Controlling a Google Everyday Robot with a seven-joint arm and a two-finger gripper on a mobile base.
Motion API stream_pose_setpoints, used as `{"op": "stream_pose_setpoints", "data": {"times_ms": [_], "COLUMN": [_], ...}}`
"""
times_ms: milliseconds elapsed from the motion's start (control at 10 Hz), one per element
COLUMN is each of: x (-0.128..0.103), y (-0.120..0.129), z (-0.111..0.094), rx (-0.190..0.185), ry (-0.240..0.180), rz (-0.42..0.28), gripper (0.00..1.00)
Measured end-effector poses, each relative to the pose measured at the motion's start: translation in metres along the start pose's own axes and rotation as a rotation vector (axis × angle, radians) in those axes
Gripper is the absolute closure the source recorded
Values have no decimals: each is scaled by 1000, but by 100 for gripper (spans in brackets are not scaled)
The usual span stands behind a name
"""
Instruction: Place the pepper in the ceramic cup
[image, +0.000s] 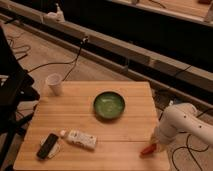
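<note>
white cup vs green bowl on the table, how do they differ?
Colour: the cup is white, the bowl dark green. Shape: the cup is narrow and tall, the bowl wide and shallow. Place: the cup stands at the far left corner of the table, the bowl near the middle. Both sit upright, mouth up. The gripper is at the near right edge, holding the pepper.

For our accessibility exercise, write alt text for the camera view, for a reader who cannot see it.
The robot's hand is holding a small red-orange pepper at the near right edge of a wooden table. A small white ceramic cup stands at its far left corner, and a shallow dark green bowl sits near the middle.
</note>
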Motion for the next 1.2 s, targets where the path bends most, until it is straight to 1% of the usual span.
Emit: {"op": "stream_pose_setpoints", "data": {"times_ms": [200,300,400,500,600,700,1200], "x": [-10,-17,-30,-44,-49,-63,-63], "y": [-60,-84,-118,-145,-153,-176,-176], "z": [-32,-42,-58,-74,-79,-94,-95], "rx": [59,77,112,152,165,201,200], "ry": [14,15,3,-20,-28,-50,-50], "rz": [9,5,-5,-15,-20,-35,-37], "gripper": [100,100,100,100,100,100,100]}}
